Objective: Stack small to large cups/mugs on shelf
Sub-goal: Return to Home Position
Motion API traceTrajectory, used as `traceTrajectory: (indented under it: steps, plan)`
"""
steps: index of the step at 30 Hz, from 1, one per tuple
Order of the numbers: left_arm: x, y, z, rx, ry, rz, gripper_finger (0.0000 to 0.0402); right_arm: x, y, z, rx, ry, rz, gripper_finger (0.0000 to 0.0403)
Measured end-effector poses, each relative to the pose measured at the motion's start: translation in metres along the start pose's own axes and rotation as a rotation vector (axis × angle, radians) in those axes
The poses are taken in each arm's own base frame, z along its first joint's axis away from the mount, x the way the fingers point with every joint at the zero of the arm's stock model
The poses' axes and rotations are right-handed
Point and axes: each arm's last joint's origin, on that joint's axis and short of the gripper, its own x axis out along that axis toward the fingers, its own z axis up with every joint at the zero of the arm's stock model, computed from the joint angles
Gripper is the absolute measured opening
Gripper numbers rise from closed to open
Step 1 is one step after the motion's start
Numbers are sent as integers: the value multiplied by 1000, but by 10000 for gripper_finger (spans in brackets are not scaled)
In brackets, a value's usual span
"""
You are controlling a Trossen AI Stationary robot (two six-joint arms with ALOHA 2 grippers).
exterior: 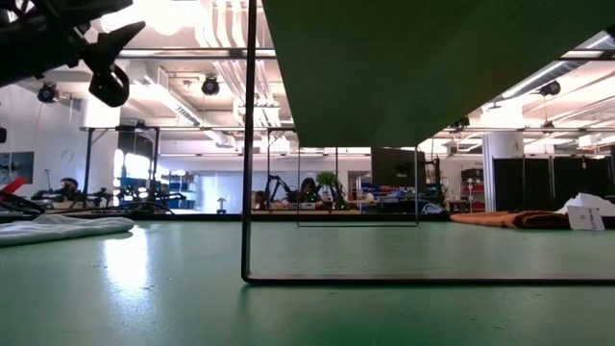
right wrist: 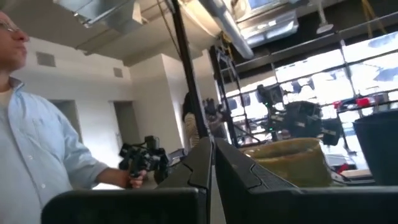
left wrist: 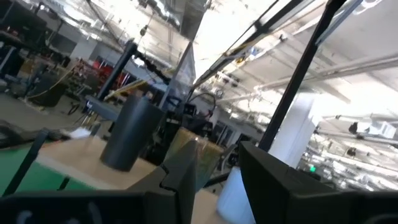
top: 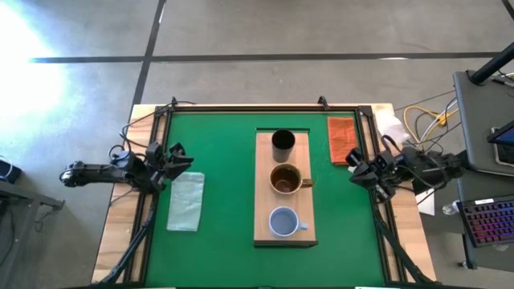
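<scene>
Three cups are lined along the shelf (top: 263,197) — black tumbler (top: 283,143), brown mug (top: 285,178), pale mug (top: 283,221); left gripper (top: 183,160) is spread, right gripper (top: 355,172) pressed together.

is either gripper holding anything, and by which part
Nothing is held. The left gripper and right gripper sit empty, well away from the cups on the shelf.

No legible text, label, brand, number or sign on anything in view.

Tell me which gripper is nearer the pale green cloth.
Left. The left gripper is beside the pale green cloth; the right gripper is far off, beyond the shelf.
</scene>
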Motion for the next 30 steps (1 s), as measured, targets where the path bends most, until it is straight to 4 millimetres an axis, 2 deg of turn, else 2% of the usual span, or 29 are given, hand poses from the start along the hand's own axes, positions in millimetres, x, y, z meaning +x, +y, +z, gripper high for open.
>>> traceTrajectory:
  steps: [4, 13, 16, 23, 30]
  plan:
    - [0, 0, -1, -1, 9, 0, 105, -3, -5, -16, -7, -45, -8, 11]
    - [0, 4, -8, -23, 88, 24, 105, -3, -9, -25, -24, 35, -56, 11]
    - [-1, 7, -15, -82, 164, 44, 105, -3, -12, -30, -3, 82, -114, 11]
    - [-4, 13, -27, -188, 286, 123, 105, -5, -18, -31, -38, 56, -296, 11]
    - [-4, 14, -29, -161, 306, 131, 105, -4, -14, -31, 75, 76, -187, 11]
